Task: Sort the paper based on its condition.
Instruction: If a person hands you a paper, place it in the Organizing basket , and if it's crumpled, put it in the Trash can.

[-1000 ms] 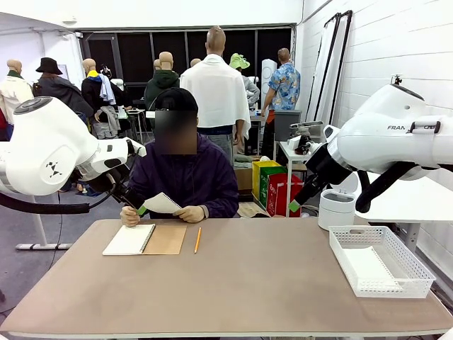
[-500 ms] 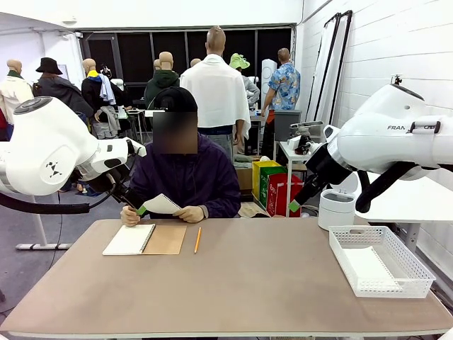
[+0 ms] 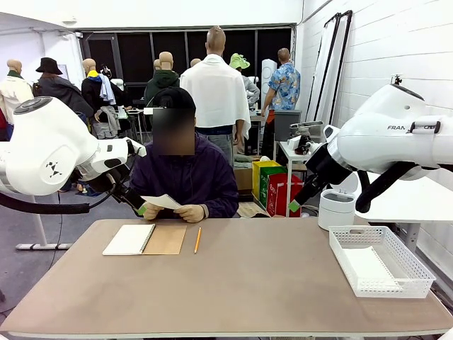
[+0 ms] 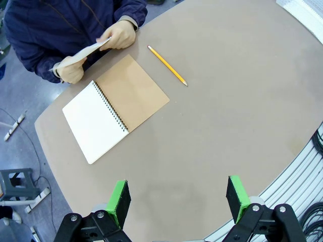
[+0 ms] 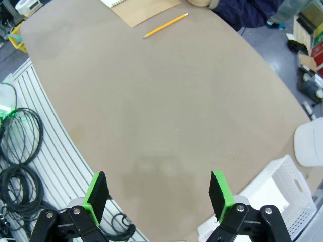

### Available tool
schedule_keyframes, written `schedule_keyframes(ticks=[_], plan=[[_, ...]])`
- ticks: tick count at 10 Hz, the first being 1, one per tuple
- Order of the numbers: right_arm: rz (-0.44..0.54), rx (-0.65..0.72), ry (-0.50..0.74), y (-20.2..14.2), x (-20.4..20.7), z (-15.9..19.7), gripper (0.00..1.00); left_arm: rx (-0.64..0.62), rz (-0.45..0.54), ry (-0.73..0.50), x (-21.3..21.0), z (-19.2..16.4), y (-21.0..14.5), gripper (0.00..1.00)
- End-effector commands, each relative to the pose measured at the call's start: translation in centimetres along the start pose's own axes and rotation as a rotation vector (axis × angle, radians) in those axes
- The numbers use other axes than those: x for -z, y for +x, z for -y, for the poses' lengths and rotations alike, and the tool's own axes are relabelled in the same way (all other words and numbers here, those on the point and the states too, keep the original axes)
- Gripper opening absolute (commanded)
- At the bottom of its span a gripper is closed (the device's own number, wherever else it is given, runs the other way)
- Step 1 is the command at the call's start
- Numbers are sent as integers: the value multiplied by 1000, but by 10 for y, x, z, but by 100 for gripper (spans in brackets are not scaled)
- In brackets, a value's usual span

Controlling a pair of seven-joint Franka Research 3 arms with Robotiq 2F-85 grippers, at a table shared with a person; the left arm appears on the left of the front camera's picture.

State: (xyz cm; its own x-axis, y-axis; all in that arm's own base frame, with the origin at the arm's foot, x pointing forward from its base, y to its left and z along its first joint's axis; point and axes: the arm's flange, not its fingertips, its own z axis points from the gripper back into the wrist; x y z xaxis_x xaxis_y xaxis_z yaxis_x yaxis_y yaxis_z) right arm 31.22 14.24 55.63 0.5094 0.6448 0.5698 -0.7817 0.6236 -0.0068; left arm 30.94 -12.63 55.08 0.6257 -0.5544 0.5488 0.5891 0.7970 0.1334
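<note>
Paper (image 4: 86,50): single sheet held in person's hands (image 4: 118,35), upper left of left wrist view, above tabletop (image 4: 227,101); condition possibly smooth, too edge-on to tell. Left hand (image 4: 177,194), right hand (image 5: 157,194) both spread wide, empty. Wait for offer; pinch free edge, clear of person's grip, no crumpling.

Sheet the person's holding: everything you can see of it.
The paper sheet is thin and plain white, looks smooth, and is seen nearly edge-on. It is held slightly tilted, just above the table at its far edge, behind the open notebook. The person grips it with one hand and the other hand.
</note>
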Motion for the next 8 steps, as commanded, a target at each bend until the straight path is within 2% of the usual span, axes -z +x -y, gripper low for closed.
schedule_keyframes(ticks=[1, 8], plan=[[2, -4, 2, 0, -1, -1, 100, -2, -3, -2, 0, -1, -1, 100], [2, -4, 2, 0, -1, -1, 100, -2, -3, -2, 0, -1, -1, 100]])
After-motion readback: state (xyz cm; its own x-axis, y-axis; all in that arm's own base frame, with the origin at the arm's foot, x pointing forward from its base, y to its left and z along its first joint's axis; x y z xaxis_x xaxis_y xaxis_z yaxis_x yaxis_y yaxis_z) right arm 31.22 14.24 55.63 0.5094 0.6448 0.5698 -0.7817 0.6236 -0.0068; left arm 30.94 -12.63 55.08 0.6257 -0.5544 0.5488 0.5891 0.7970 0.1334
